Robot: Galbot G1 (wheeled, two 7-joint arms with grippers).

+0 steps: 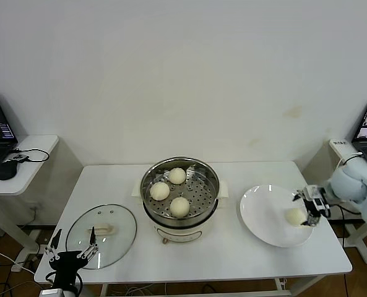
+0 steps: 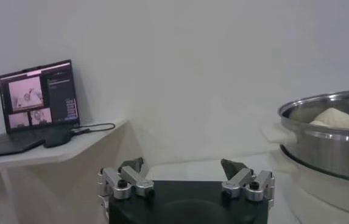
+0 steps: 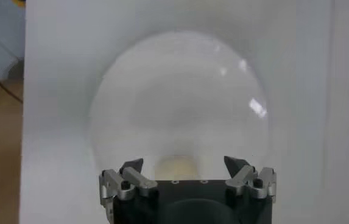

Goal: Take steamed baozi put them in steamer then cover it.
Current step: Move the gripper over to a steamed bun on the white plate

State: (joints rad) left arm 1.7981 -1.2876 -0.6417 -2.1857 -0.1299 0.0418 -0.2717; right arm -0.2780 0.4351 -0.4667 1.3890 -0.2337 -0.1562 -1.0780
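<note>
steamed baozi (image 1: 170,191): three sit in the steamer (image 1: 180,192) mid-desk, a fourth (image 1: 294,216) on the white plate (image 1: 263,216); right pincer (image 1: 311,212) released, reaching low over it; left pincer (image 1: 72,253) released, parked by the cover (image 1: 101,234); the right wrist view alone shows no laptop.

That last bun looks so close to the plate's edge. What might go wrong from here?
1. The right tool hangs open around the last baozi, which lies near the outer side of the white plate. A poor squeeze might nudge the bun off or shift the plate.
2. Three buns already fill much of the steamer, so the fourth may land on one of them.
3. The glass lid lies near the table's front edge beside the open left tool; a clumsy pickup might slide it off.
</note>
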